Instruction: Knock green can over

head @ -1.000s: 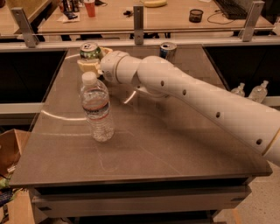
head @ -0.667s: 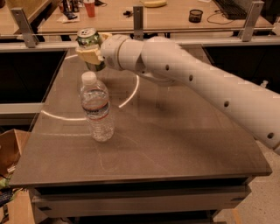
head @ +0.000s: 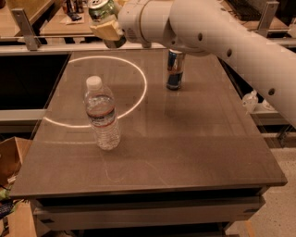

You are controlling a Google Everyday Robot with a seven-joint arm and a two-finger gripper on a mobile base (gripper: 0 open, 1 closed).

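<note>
Got the green can (head: 102,8) way up at the top left, tilted, hanging above the far edge of the table (head: 194,148). Pinched near its base by the tan fingers (head: 107,32) of the gripper (head: 108,28), apparently clamped right on it. Down on the tabletop: clear water bottle (head: 102,115) upright toward the front left, blue-and-silver can (head: 175,69) upright further back, well apart from the bottle, tucked just under the white arm (head: 222,32).

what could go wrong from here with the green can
The gripper holds the green can tilted, up off the table near its far edge: released here, it may drop behind the table rather than lie on it. The arm passes just over the blue-and-silver can and might topple that instead.
</note>
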